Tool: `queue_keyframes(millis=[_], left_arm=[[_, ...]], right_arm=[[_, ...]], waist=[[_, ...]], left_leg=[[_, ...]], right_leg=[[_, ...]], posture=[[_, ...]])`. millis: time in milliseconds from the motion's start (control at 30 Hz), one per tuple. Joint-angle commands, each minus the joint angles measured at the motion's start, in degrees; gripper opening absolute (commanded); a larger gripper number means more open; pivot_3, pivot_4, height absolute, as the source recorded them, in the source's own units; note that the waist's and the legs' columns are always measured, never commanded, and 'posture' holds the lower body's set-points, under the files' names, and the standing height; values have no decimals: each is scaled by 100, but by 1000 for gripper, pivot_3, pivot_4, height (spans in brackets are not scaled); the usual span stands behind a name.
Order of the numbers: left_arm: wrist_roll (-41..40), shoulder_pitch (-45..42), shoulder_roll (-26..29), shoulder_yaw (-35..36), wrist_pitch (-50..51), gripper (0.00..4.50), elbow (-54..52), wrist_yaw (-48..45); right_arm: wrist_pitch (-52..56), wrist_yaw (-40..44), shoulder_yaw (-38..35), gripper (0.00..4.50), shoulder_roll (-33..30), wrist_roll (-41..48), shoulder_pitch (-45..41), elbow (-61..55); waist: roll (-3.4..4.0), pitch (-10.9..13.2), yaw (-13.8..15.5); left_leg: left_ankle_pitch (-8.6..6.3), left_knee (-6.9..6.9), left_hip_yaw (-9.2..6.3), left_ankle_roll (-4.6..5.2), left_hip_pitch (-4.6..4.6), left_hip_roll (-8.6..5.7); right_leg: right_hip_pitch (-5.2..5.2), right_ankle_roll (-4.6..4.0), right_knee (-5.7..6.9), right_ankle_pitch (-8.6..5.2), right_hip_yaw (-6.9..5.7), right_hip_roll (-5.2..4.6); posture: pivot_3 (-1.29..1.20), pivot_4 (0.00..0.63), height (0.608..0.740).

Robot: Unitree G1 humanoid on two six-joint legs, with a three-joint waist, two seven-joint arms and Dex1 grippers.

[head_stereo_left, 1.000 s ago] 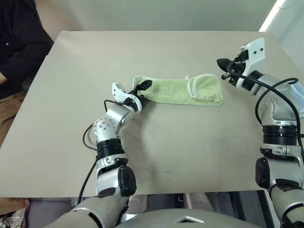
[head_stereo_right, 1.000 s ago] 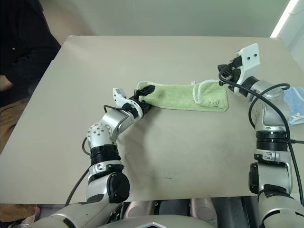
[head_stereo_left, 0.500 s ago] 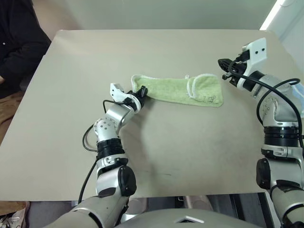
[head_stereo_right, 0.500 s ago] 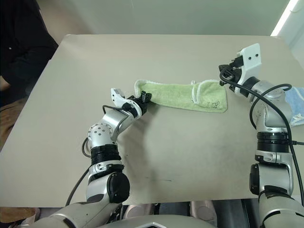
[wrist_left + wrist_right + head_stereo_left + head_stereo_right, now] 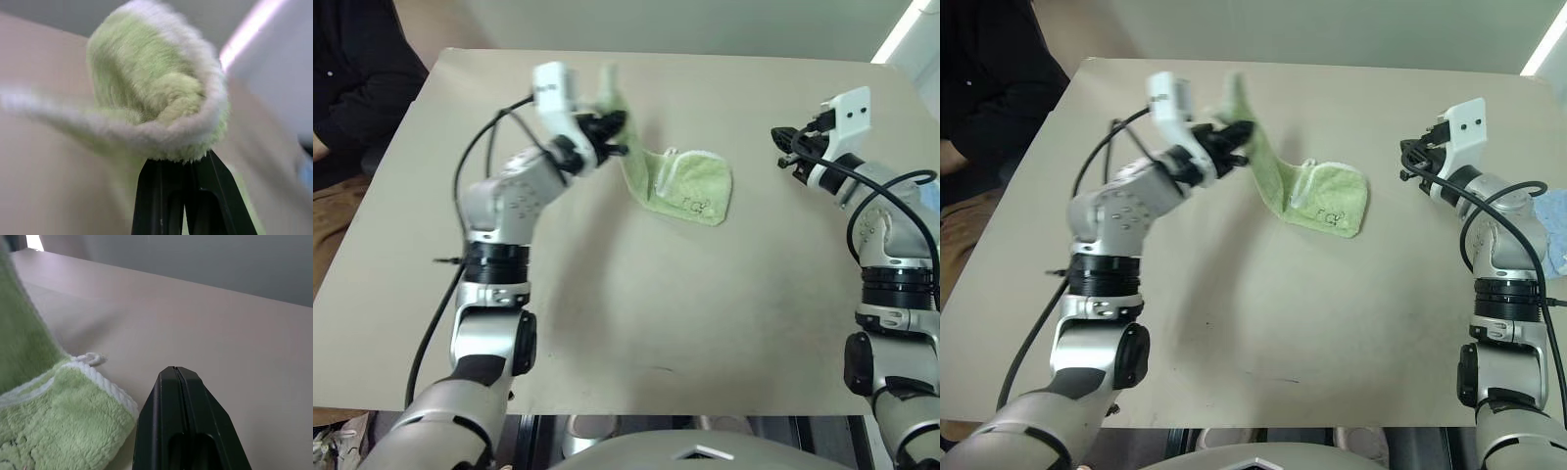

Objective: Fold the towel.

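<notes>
Table (image 5: 636, 323) beige, towel (image 5: 690, 191) near its middle; one end lifted off the surface, the other end resting folded on it. Left gripper (image 5: 612, 132) clamped on the raised end. Right gripper (image 5: 781, 147) closed, empty, held well right of towel

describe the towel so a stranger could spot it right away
Find the beige table; near its middle, the left gripper, jaws shut, lifts one end of the towel. It is light green terry with white stitched edging, unlike the light blue cloth at the table's right edge.
</notes>
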Motion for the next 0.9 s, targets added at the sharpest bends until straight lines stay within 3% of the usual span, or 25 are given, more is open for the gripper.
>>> queue_keyframes(millis=[33,200,333,467,800,900], left_arm=[[913,-360,-86,-1056,-441,22,317,-1023],[1940,-694,-408,-1984,-1072,22,1059,-1812],[2348,-770,-600,-2031,-1303,22,1395,-2041],[2553,-738,-711,-2007,-1294,921,1392,-2308],[2298,-390,-652,-1463,-715,4425,635,-2753],[1811,-285,-655,-920,-293,4474,160,-2791]], right_arm=[[-70,-142,-225,0,-52,93,-78,-175],[2,-263,-352,0,-76,132,90,-396],[61,-331,-410,0,-99,161,198,-543],[182,-408,-537,0,-133,208,403,-799],[207,-398,-398,0,-93,212,323,-715],[220,-355,-328,0,-58,227,288,-702]], waist=[[0,0,-4],[0,0,-15],[0,0,-25],[0,0,-14],[0,0,-14],[0,0,-14]], left_leg=[[-5,-1,6,1,-3,-1],[-26,-8,13,-12,-7,7],[-29,-10,17,-10,-12,8],[-33,-8,18,-7,-12,8],[-34,6,18,-4,-10,8],[-34,11,19,-3,-11,8]], right_leg=[[0,5,-10,3,0,-3],[-8,15,-18,-3,1,-3],[-8,19,-18,-4,3,-4],[-10,25,-22,-7,4,-4],[-10,28,-15,-8,5,-5],[-10,28,-13,-8,5,-5]], posture=[[0,150,740],[0,150,740],[0,150,740],[0,150,740],[0,150,740],[0,150,740]])
